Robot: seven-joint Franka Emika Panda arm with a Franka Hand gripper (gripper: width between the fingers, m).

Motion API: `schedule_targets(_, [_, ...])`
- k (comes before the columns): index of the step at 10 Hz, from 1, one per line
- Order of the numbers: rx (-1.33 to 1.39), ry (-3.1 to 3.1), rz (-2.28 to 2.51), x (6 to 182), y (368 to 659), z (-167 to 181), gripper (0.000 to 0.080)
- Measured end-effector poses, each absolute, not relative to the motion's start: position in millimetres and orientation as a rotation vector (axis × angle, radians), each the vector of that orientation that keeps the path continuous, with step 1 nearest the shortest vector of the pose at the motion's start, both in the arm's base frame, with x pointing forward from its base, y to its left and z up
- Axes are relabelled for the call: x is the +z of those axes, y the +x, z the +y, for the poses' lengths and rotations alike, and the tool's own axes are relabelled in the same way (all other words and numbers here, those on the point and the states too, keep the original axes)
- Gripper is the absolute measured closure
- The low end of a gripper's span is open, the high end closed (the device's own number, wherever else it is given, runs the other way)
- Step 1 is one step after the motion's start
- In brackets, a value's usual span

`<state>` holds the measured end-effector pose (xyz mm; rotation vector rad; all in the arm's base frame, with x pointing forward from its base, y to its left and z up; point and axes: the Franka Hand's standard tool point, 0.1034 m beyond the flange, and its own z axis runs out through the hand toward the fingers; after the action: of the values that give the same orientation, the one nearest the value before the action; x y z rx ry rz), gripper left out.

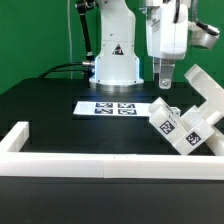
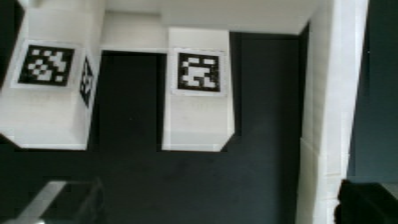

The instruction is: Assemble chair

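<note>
The chair parts are a cluster of white blocks with black-and-white tags, lying tilted in the front corner at the exterior view's right. My gripper hangs above them, apart from them. In the wrist view two white bars, each with a tag, lie side by side on the black table. My gripper is open and empty. Only the tips of its fingers show at the picture's edge, wide apart.
The marker board lies flat in front of the robot base. The low white border rail runs along the front and up both sides. A long white strip lies beside the bars; I cannot tell if it is the rail.
</note>
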<state>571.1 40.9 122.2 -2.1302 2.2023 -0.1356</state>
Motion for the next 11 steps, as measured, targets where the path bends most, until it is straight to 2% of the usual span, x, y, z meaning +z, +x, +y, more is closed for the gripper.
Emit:
schedule_targets(8, [-0.136, -2.159, 2.183, 119.4, 570.1, 40.2, 0.0151])
schedule_targets(9, [-0.13, -2.185, 2.131, 129.0, 572.0, 38.4, 0.0151])
schedule_targets(11, [-0.091, -2.125, 2.071, 174.1, 566.0, 56.2, 0.0151])
